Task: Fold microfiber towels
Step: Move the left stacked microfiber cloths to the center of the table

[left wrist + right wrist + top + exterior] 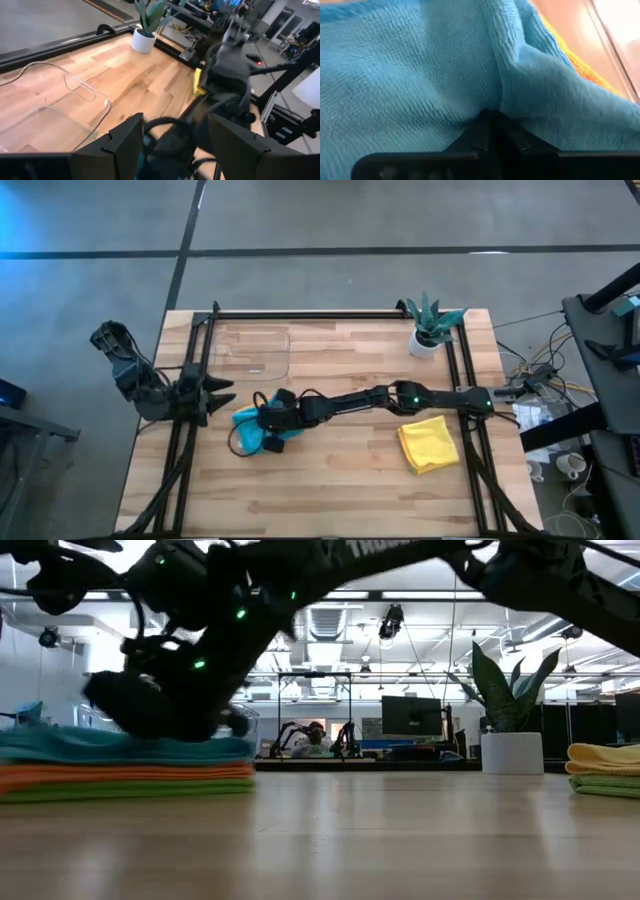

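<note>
R gripper point(262, 420) reaches across table, fingers pinched tight on soft teal-blue microfiber towel point(420, 65), which tops an orange towel point(120, 773) & lime green towel point(120, 792) right under the fingertips. L gripper point(222, 392) idles nearby, fingers half open, holding nothing.

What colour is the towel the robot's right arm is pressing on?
Teal blue. The teal towel fills the right wrist view, pinched by the right end effector there.

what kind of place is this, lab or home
Most likely a robotics lab or workshop: concrete floor around the table, monitors and another robot rig in the open room behind.
</note>
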